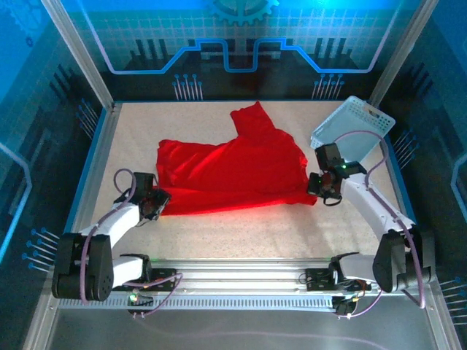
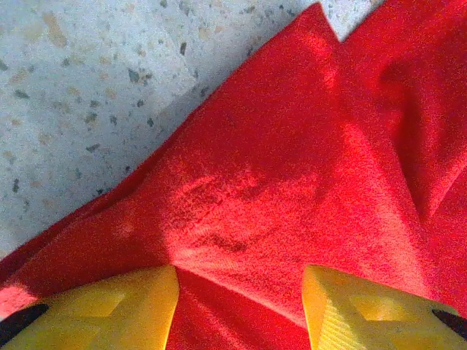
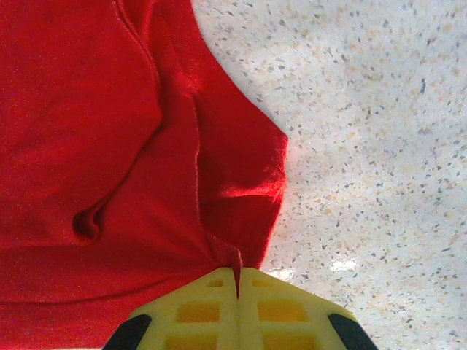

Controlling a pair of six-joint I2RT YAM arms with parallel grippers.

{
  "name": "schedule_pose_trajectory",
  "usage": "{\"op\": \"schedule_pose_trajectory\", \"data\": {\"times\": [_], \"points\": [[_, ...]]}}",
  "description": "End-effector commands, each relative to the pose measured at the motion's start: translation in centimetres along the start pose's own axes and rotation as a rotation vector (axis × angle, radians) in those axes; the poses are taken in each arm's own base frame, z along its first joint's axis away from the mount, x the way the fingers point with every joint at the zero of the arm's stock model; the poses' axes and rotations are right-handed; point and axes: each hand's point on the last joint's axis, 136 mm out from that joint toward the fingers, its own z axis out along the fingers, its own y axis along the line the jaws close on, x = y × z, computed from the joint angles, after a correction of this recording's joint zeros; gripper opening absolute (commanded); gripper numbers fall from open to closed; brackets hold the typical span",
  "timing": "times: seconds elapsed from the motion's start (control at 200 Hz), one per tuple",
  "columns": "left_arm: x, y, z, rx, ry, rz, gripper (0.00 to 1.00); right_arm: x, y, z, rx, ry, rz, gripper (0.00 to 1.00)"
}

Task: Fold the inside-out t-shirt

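Item 1. One inside-out t-shirt, plain bright red soft cloth, short-sleeved. It is laid rumpled and spread across the middle of the table, with one part reaching toward the far edge. Its near left corner is found at the left claw and its near right corner at the right claw.

Item 2. One light blue plastic mesh basket, rectangular. It is placed at the far right corner of the table, tilted, just beside the right arm and apart from the shirt.

Item 3. Two white robot arms with black joints, bolted at the near edge.

Item 4. Two claws with yellow fingers. The left claw is seen with its fingers apart, and red cloth is spread between and beneath them. The right claw is pressed together, clamped on a thin edge of the shirt's corner.

Item 5. One table, pale with fine dark and tan speckles, edged in blue.

Item 6. One enclosure, framed by grey metal posts. Blue-lit panels printed with circuit-like lines are set behind and at both sides.
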Motion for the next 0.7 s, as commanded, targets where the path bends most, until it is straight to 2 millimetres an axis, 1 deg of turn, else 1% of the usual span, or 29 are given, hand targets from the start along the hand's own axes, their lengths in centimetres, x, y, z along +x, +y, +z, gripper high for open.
{"op": "schedule_pose_trajectory", "data": {"times": [0.0,0.06,0.1,0.15,0.18,0.24,0.28,0.315,0.355,0.405,0.435,0.48,0.56,0.605,0.695], "points": [[0.2,2.0,0.0,-0.090,0.021,0.019,0.51,1.5,-2.0,-0.5,0.143,0.032,-0.037,0.03],[0.4,1.9,-0.2,-0.080,0.029,0.024,0.52,2.1,-2.4,-0.3,0.158,0.041,-0.027,0.07],[0.5,1.8,-0.5,-0.075,0.034,0.026,0.53,2.3,-2.7,-0.3,0.165,0.039,-0.017,0.19],[0.5,1.4,-1.0,-0.060,0.038,0.034,0.57,2.4,-2.6,-0.8,0.153,0.028,-0.012,0.34],[0.5,1.2,-1.4,-0.049,0.038,0.042,0.60,2.2,-2.3,-1.2,0.134,0.016,-0.011,0.40],[0.2,0.6,-2.6,-0.031,0.024,0.054,0.67,1.7,-1.5,-2.6,0.097,-0.024,-0.016,0.47],[-0.2,0.1,-3.6,-0.017,0.001,0.066,0.72,1.2,-0.6,-3.6,0.067,-0.061,-0.032,0.52],[-0.8,-0.4,-4.6,-0.004,-0.027,0.076,0.74,0.7,0.5,-4.4,0.026,-0.093,-0.056,0.55],[-1.5,-1.3,-5.7,0.027,-0.064,0.088,0.77,0.4,2.2,-5.0,-0.035,-0.117,-0.088,0.56],[-2.1,-2.3,-6.8,0.059,-0.089,0.109,0.80,0.5,4.3,-5.3,-0.107,-0.119,-0.107,0.56],[-2.2,-2.9,-7.2,0.073,-0.093,0.114,0.80,0.7,5.6,-5.2,-0.152,-0.113,-0.116,0.57],[-2.0,-3.6,-7.2,0.089,-0.078,0.122,0.81,1.2,7.4,-4.6,-0.205,-0.090,-0.128,0.58],[-1.0,-4.7,-6.4,0.115,-0.027,0.142,0.81,2.1,9.7,-2.5,-0.251,-0.037,-0.141,0.58],[-0.4,-5.1,-5.7,0.119,0.001,0.155,0.80,2.7,10.4,-1.2,-0.250,-0.007,-0.147,0.58],[0.5,-5.6,-4.1,0.127,0.050,0.185,0.80,3.3,10.7,1.2,-0.223,0.040,-0.140,0.57]]}}
